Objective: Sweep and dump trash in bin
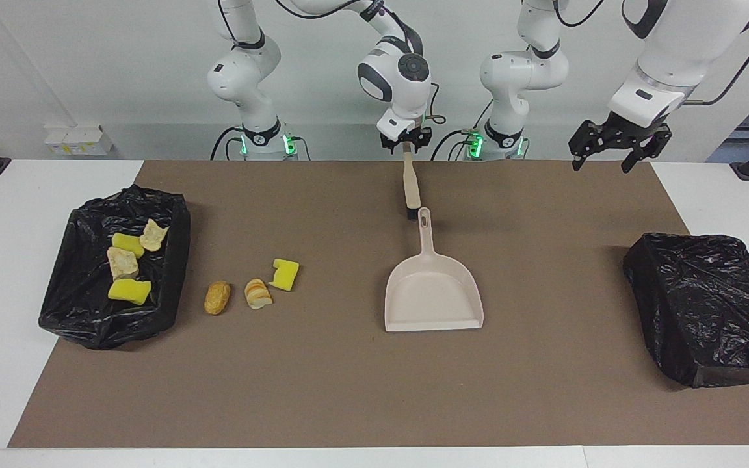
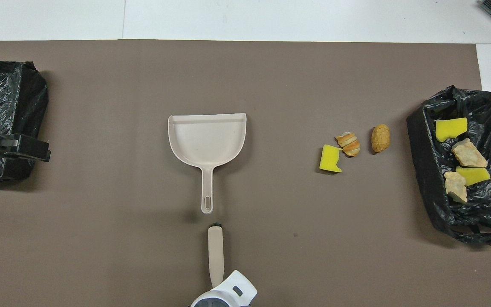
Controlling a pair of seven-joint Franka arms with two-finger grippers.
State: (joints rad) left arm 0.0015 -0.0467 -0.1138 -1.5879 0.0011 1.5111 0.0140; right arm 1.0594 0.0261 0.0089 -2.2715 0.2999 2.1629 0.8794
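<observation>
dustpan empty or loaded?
Empty: the dustpan's beige tray is bare; three trash pieces lie on the mat beside it.

Dustpan point(image 1: 433, 296) lies mid-mat point(image 1: 348, 390), handle toward the robots; brush point(image 1: 409, 185) just beside the handle's end, nearer the robots, tilted — its upper end at the right gripper point(image 1: 404, 144). Three trash pieces point(image 1: 254, 290) on the mat toward the right arm's end, between dustpan and bin point(image 1: 114, 266); four more pieces in that bin. Second bin point(image 1: 706, 309) at the left arm's end — left gripper point(image 1: 612, 148) high up by its inner edge.
</observation>
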